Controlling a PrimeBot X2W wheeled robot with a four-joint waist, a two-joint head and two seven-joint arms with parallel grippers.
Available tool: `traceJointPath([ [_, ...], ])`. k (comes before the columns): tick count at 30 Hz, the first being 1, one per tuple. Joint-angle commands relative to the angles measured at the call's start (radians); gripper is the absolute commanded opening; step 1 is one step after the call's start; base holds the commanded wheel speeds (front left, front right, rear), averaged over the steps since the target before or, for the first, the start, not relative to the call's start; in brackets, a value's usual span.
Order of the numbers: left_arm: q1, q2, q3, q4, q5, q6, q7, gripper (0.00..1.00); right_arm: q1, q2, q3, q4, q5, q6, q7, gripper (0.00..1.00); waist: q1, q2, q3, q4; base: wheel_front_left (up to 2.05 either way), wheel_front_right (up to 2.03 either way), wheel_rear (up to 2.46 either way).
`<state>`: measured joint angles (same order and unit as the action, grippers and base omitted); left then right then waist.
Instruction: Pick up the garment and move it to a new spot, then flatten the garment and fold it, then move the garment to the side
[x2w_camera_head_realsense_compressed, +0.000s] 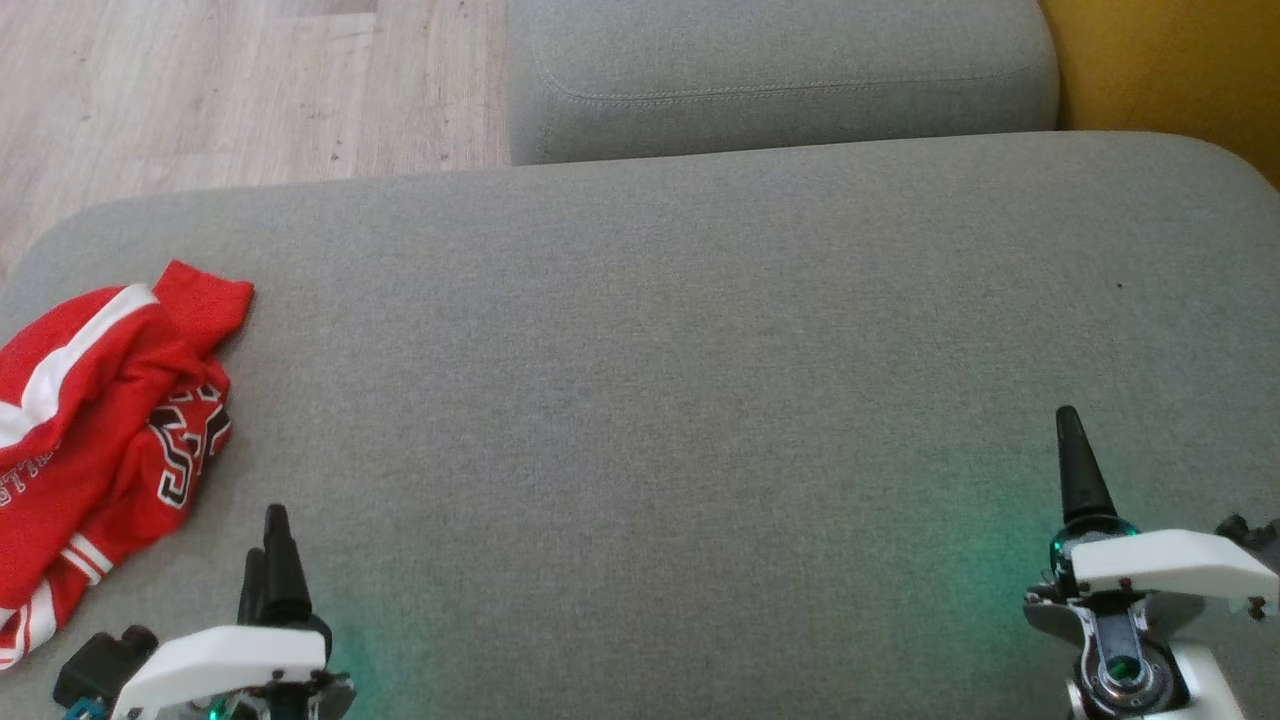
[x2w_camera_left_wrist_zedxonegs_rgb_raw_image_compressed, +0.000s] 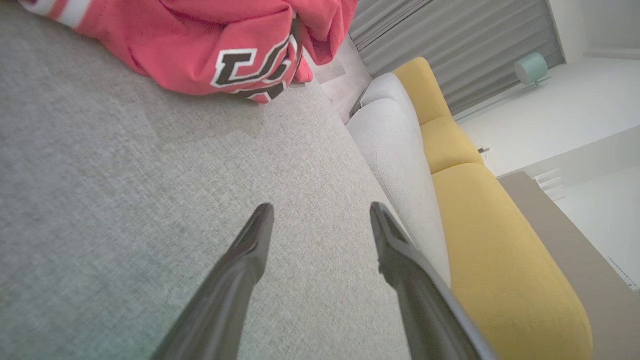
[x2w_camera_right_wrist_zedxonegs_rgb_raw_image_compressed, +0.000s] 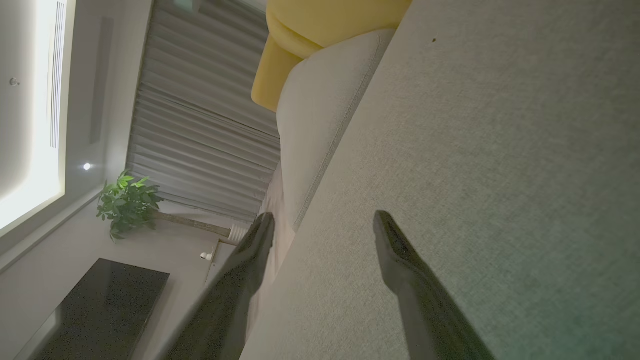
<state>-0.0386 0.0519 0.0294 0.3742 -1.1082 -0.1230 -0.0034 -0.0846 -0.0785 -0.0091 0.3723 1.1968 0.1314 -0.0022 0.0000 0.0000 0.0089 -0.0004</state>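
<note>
Item one: the large grey seat cushion (x2w_camera_head_realsense_compressed: 700, 350) takes up most of the head view. A second grey cushion (x2w_camera_head_realsense_compressed: 780, 80) butts against its far edge, yellow upholstery (x2w_camera_head_realsense_compressed: 1180, 70) shows past its far right corner, and pale wood floor (x2w_camera_head_realsense_compressed: 200, 90) lies beyond its far left corner.

Item two: the garment (x2w_camera_head_realsense_compressed: 100, 420) is red, with white stripes and black-and-white lettering. It lies crumpled at the cushion's left edge, towards the near left corner, and the picture's border cuts part of it off. I read its long axis as running roughly along that left edge, slanting from the near left up towards the far side. One red flap points away towards the far edge. The lettered fold faces the cushion's middle. It is bunched, not flat.

Item three: the left gripper (x2w_camera_left_wrist_zedxonegs_rgb_raw_image_compressed: 321, 210) sits over bare fabric near the cushion's near edge, just right of the garment and not touching it. Its fingers stand apart with nothing between them.

Item four: the right gripper (x2w_camera_right_wrist_zedxonegs_rgb_raw_image_compressed: 324, 217) sits near the near right corner, well apart from the garment, fingers likewise spread and empty. A faint green glow tints the fabric beside each wrist.
</note>
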Motion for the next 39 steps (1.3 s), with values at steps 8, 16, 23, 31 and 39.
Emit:
traceJointPath([
  [8, -0.042, 0.023, -0.006, -0.023, 0.129, 0.007, -0.033, 1.00, -0.061, -0.027, 0.036, -0.020, -0.117, 0.000, -0.035, 1.00, 0.0000, 0.0000, -0.001, -0.002, 0.00, 0.00, 0.00],
  [16, -0.039, 0.025, -0.015, -0.020, 0.230, 0.012, -0.056, 1.00, -0.062, -0.033, 0.059, -0.017, -0.206, 0.000, -0.059, 1.00, 0.0000, 0.0000, -0.002, -0.005, 0.00, 0.00, 0.00],
  [23, -0.040, 0.027, -0.024, -0.018, 0.319, 0.016, -0.077, 1.00, -0.066, -0.038, 0.079, -0.015, -0.289, 0.000, -0.079, 1.00, 0.0000, 0.0000, -0.001, -0.008, 0.00, 0.00, 0.00],
  [31, -0.044, 0.032, -0.033, -0.004, 0.419, 0.017, -0.101, 1.00, -0.075, -0.043, 0.104, 0.003, -0.389, 0.000, -0.103, 1.00, 0.0000, 0.0000, 0.001, -0.010, 0.00, 0.00, 0.00],
  [39, -0.046, 0.034, -0.041, 0.012, 0.518, 0.019, -0.125, 1.00, -0.085, -0.047, 0.121, 0.025, -0.492, 0.000, -0.127, 1.00, 0.0000, 0.0000, 0.004, -0.008, 0.00, 0.00, 0.00],
])
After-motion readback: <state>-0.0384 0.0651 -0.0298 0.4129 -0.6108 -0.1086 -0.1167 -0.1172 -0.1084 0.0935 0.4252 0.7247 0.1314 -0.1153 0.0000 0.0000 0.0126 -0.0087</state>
